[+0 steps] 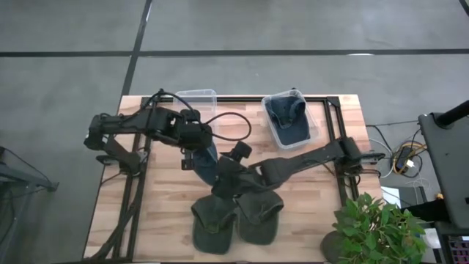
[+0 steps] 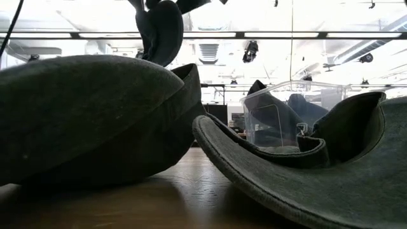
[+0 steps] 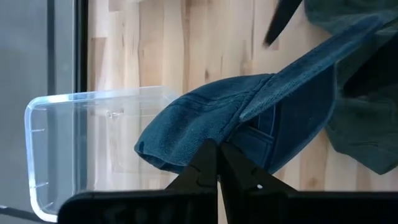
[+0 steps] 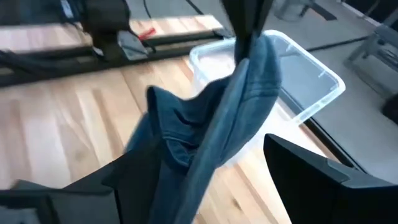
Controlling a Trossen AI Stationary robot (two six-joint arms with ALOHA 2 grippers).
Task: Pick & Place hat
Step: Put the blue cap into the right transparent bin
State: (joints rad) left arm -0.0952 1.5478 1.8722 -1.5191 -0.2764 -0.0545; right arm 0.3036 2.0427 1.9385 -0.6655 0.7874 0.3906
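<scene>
My left end effector (image 3: 217, 163) is pinched closed on the blue hat (image 3: 249, 124), which hangs above the counter (image 1: 168, 191) near the empty clear bin (image 1: 196, 99); being soft, light and floppy, it is probably best gripped at a seam.

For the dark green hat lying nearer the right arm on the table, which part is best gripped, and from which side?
Probably its brim edge, coming down from above. In the low view the green hat lies with its thin brim curling clear of the table, leaving room for a finger under it; the crown looks too broad. The right gripper is open nearby.
</scene>
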